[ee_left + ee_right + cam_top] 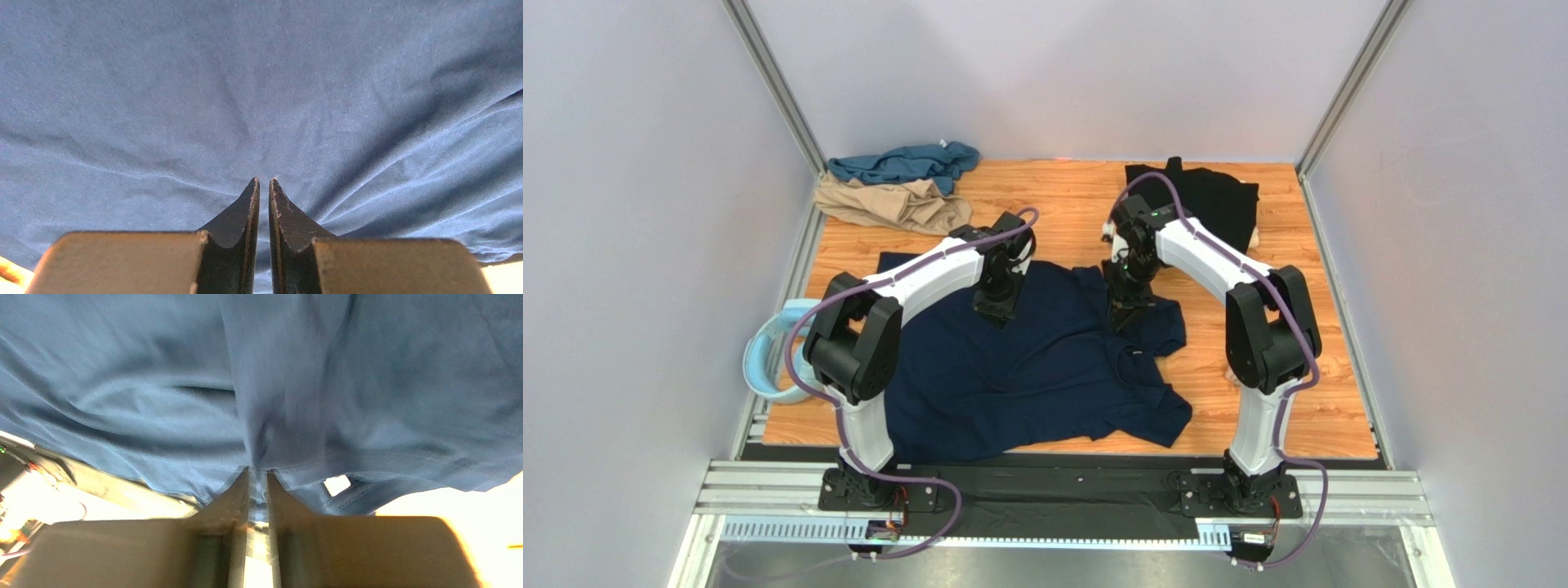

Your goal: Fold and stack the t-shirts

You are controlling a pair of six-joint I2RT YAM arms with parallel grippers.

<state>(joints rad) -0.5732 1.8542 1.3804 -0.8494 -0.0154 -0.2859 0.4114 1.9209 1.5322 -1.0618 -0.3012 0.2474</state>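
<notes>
The dark navy t-shirt (1038, 368) lies rumpled and spread across the middle of the wooden table. My left gripper (997, 306) stands well in from its far edge, left of centre. In the left wrist view the gripper (264, 181) is pinched shut on the navy cloth (245, 92), with creases running to the tips. My right gripper (1127, 312) stands on the shirt's far right part. In the right wrist view it (258, 471) is shut with a fold of the shirt (368, 386) between the jaws. The black t-shirt (1210, 196) lies flat at the back right. The teal t-shirt (903, 162) and tan t-shirt (891, 202) lie crumpled at the back left.
A pale blue plastic ring (768, 355) sits at the table's left edge beside the left arm. Grey walls and metal rails close in the table on three sides. Bare wood (1320, 404) shows to the right of the navy shirt.
</notes>
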